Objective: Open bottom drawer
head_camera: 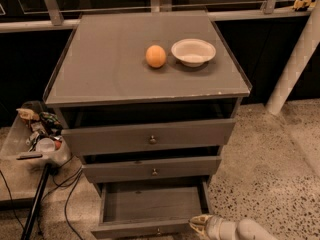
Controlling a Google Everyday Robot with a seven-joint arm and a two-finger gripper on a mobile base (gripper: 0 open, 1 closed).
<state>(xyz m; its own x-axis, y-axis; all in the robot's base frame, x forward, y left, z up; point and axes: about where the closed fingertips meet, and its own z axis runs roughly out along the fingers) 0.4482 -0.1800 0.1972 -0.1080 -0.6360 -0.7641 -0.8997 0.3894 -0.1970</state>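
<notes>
The grey cabinet has three drawers. The bottom drawer (150,206) is pulled well out, its inside bare, its slim front panel (140,229) with a small knob (158,231) at the picture's lower edge. My gripper (197,225) is at the right end of that front panel, low in the view, with the white arm trailing right. The top drawer (150,136) and middle drawer (152,168) each stand slightly ajar.
An orange (155,56) and a white bowl (193,51) sit on the cabinet top (105,69). A clear bin of clutter (37,134) stands at the left with cables and a dark pole (35,206). A white post (295,64) rises at right on speckled floor.
</notes>
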